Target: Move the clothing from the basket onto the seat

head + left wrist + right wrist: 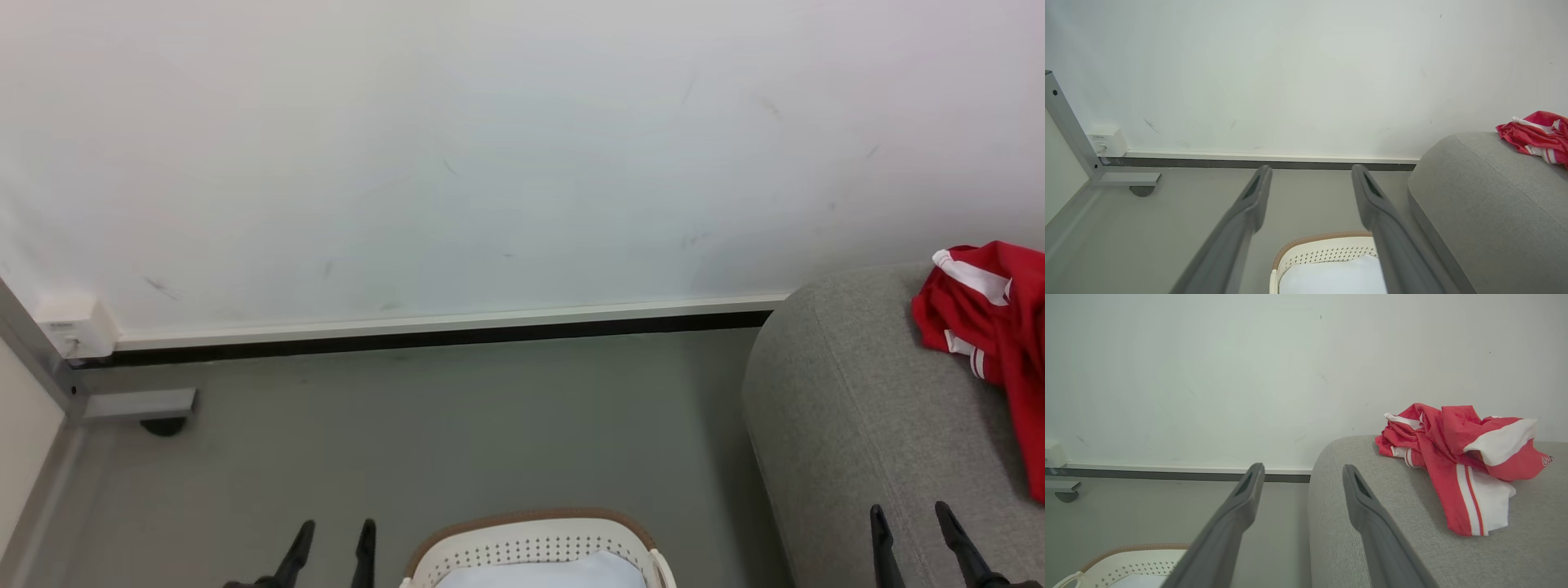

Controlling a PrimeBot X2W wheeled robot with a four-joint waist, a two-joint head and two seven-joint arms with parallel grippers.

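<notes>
Soft, even light is spreading across all three views, leaving the white wall (490, 163) looking pale and faintly greenish with no glare or hot spots. Shadows are staying weak and blurred-edged: the red clothing (1453, 457) is casting a thin shade onto the sofa (1392, 522), and the floor (408, 433) is darkening slightly along the sofa's base. In the wrist views the left tool (1310, 173) and right tool (1302, 469) are looming stretched and slightly soft toward the bottom edge, while the fabric weave is showing sharp.

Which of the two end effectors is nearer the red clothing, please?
The right end effector, by the sofa carrying the clothing; the left end effector sits beyond the basket.
</notes>
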